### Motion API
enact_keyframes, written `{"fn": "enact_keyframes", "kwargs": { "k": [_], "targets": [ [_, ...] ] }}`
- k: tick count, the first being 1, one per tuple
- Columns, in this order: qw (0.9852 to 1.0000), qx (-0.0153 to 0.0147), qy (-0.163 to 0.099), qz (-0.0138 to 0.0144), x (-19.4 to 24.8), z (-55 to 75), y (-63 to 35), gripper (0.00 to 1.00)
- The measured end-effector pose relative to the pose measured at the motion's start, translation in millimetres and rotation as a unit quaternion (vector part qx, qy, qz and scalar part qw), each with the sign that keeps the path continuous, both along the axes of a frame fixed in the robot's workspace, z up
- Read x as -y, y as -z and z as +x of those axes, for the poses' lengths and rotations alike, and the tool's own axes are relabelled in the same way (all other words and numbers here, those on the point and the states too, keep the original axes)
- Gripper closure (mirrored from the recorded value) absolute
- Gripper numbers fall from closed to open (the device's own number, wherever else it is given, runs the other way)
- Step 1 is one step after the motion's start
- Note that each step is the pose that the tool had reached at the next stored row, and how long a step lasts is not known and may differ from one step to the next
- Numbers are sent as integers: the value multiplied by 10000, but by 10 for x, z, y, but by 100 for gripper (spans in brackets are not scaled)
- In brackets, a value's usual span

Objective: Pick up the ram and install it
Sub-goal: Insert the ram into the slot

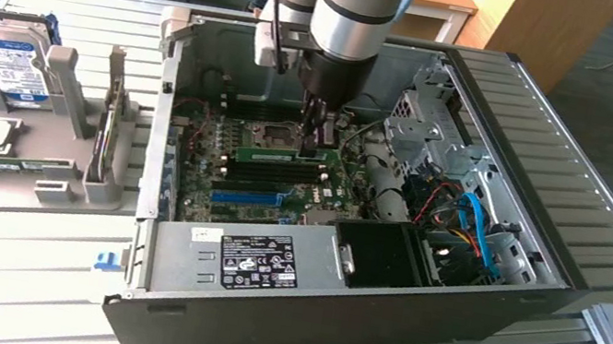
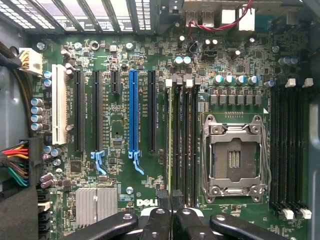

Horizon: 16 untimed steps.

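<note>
Inside the open computer case (image 1: 546, 233), lying flat on the slatted tabletop (image 1: 14, 282), the arm reaches straight down over the main board. Close around its working spot sit a metal processor socket (image 2: 232, 157) and a bank of black memory slots (image 2: 187, 140). The socket lies just beside these slots, with a second bank of black slots (image 2: 290, 145) on its far side. A bright blue slot (image 2: 132, 112) runs parallel to them, set among long black card slots, and a white slot (image 2: 59, 110) lies further out. A finned silver heatsink (image 2: 97, 202) and a bundle of coloured wires (image 2: 15, 162) lie toward the case wall. In the exterior view a labelled power box (image 1: 255, 257) fills the near end of the case, and blue cables (image 1: 476, 221) loop on the exterior view's right. Outside the case, on the exterior view's left, a grey stand (image 1: 32, 177) carries a hard drive (image 1: 6, 66) and another thin green board (image 1: 108, 134) on edge.

The ram (image 2: 169, 135) shows as a long, thin green stick seen edge-on, lined up with the outermost black slot of the bank. Whether it is fully seated I cannot tell. The claw (image 2: 170, 196) is clenched on the ram, its black fingertips (image 2: 161, 196) pinching one end.
</note>
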<state>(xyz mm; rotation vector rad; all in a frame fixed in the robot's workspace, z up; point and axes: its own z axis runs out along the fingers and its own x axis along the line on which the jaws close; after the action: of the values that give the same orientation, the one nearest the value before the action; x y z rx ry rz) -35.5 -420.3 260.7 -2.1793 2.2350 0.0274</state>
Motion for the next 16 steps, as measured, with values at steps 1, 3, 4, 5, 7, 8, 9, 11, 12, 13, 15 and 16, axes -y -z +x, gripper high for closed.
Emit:
{"fn": "enact_keyframes", "kwargs": {
  "k": [1,3,4,5,7,8,9,11,12,13,15,16],
  "targets": [
    [10000,-8,0,0,0,4,0,88],
    [10000,-33,0,-1,0,14,0,88],
    [10000,-47,0,-1,0,19,0,88],
    [10000,-62,0,-1,0,25,0,88],
    [9999,-100,0,-3,0,37,0,88],
    [9999,-118,0,-5,0,42,-1,88],
    [9999,-136,0,-6,0,47,-1,88],
    [9999,-162,0,-9,1,53,-1,88],
    [9999,-166,1,-9,0,54,-1,88],
    [9999,-169,1,-9,0,55,-1,88],
    [9999,-173,1,-9,0,56,0,88],
    [9998,-173,1,-9,0,57,0,88]
  ]
}}
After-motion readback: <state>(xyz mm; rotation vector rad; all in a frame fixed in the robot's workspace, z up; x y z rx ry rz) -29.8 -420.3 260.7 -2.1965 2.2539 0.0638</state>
